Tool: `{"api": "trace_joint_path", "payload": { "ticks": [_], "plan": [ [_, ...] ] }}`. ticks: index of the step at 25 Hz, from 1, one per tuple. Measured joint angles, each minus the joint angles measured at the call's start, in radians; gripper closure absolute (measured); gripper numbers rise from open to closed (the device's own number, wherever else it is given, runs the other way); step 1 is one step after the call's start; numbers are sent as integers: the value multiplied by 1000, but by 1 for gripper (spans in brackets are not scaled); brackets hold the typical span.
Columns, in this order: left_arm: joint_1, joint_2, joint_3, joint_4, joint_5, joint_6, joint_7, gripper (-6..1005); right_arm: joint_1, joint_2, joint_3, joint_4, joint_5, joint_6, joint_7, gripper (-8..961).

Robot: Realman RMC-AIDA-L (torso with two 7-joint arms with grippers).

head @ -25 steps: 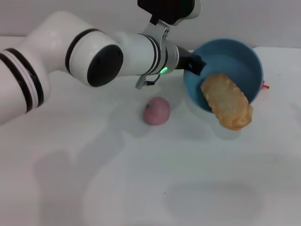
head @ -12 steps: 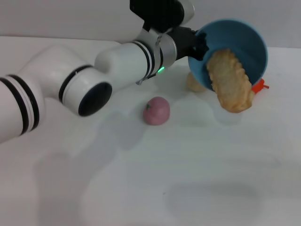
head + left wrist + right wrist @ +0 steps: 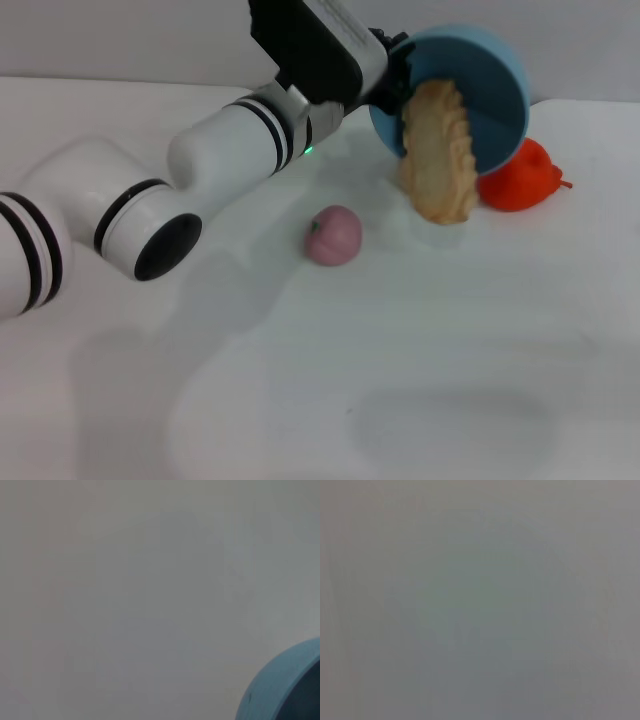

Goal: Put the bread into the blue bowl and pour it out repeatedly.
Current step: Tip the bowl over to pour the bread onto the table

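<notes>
Bread (image 3: pixel 438 160) stands nearly upright, sticking out of the tipped blue bowl (image 3: pixel 490 85) clamped by the left gripper (image 3: pixel 398 72).

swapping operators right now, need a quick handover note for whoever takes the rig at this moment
Left gripper: at the rim of the blue bowl, holding it raised and tipped steeply on its side.
Right arm: not in view.
Bread: sticking out of the bowl's mouth, its lower end above the white table, upper part against the bowl.
Nearby: pink fruit in front, red toy beside the bowl.
Done: bread loaded, pour underway.
Left: finish the pour, set bowl upright, reload, repeat.
</notes>
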Motion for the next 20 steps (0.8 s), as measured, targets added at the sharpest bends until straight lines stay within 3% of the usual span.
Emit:
{"api": "trace_joint_path", "payload": {
  "ticks": [9,13,20],
  "plan": [
    [26,0,53,6,0,60,255,999,11,0,-8,28,-6,2,0,524],
    [53,0,90,10,-4,164,323,999,18,1,-9,45,-6,-4,0,523],
    [95,0,177,23,-137,316,489,998,17,2,-11,58,-23,-45,0,523]
  ]
}}
